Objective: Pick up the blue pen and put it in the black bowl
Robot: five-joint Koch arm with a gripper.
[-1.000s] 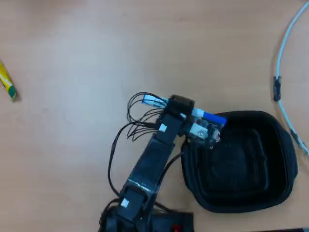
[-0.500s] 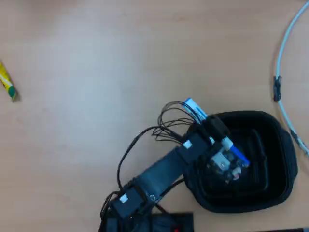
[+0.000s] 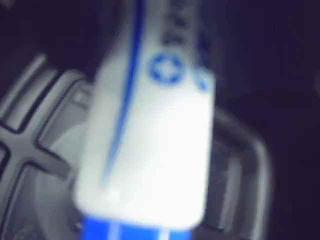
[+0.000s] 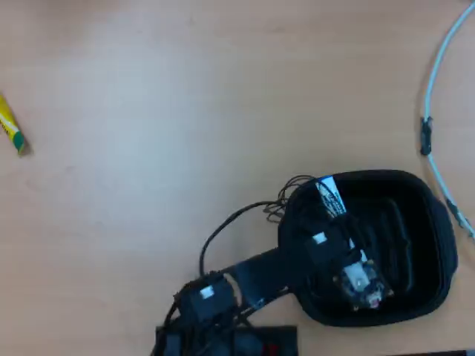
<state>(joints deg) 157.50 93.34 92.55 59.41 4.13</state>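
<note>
The blue pen (image 3: 150,135) fills the wrist view, blurred: a white barrel with blue print and its blue cap at the bottom edge. Behind it lies the ridged grey-black inner base of the black bowl (image 3: 35,145). In the overhead view the black bowl (image 4: 434,222) sits at the lower right. The arm reaches over it from the bottom edge. My gripper (image 4: 334,216) is above the bowl's upper left part and holds the pen (image 4: 330,196), whose white barrel sticks out toward the rim. The dark jaws blend with the bowl.
A yellow-and-green stick (image 4: 11,132) lies at the far left edge of the wooden table (image 4: 185,111). A pale cable (image 4: 434,96) runs down the right side near the bowl. The arm's base (image 4: 215,326) with wires sits at the bottom.
</note>
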